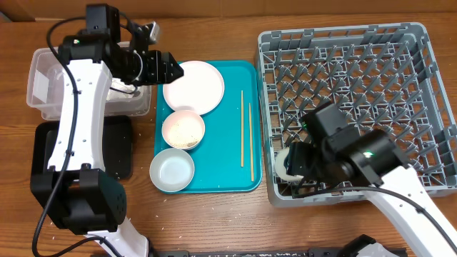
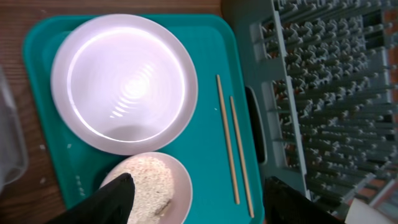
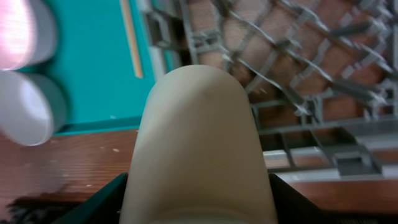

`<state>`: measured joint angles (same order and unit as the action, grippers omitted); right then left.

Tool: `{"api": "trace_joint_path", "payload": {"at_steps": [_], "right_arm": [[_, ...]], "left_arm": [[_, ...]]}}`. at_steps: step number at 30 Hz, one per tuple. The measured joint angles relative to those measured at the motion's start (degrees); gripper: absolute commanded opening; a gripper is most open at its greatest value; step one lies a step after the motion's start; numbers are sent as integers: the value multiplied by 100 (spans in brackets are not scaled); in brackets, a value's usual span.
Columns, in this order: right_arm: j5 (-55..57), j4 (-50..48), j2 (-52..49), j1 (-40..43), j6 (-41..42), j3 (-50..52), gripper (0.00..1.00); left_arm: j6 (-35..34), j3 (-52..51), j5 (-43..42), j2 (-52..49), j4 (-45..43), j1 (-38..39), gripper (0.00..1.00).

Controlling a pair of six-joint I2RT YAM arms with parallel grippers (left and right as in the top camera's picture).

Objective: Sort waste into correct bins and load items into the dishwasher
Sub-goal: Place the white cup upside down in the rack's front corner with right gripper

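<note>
small white cup (image 3: 199, 124) is held across its wall by the right gripper (image 3: 198, 208), fingers clamped on both sides, over the dish rack (image 1: 378, 78) at the rack corner nearest the counter's near edge. contact with the lattice cannot be told. cup is judged light, rigid and smooth-walled, so likely slippery; the side grip looks sounder than a rim pinch would. surface is matte off-white, body rounded. rack is noted as stiff grey plastic, with an open lattice base and rows of upright pegs. left gripper (image 1: 173, 70) is seen with fingers spread and nothing between them, toward the counter's far-left corner, above the teal tray (image 1: 228, 150). plate (image 1: 193, 87) is round, glossy and pinkish-white; it is judged brittle and best taken at the rim. 2 bowls are logged: 1 with rice (image 1: 183, 129), 1 empty (image 1: 172, 170). 2 chopsticks (image 1: 243, 128) lie parallel: thin, wooden, light, prone to rolling, best pinched mid-length.
</note>
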<state>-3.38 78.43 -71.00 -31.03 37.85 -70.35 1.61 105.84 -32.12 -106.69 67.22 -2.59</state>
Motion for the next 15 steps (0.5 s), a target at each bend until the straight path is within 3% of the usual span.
{"api": "trace_joint_path", "payload": {"at_steps": [8,12,15], "right_arm": [[411,192,-994,-275,437,-2,61],[479,188,-1515,-278,485,-2,82],[511,133,-1646,-278,498,0,91]], "left_arm": [[0,286,1005,52,214,450,70],[0,286,1388,52,249,697,71],[0,286,1534,52,278,767,70]]}}
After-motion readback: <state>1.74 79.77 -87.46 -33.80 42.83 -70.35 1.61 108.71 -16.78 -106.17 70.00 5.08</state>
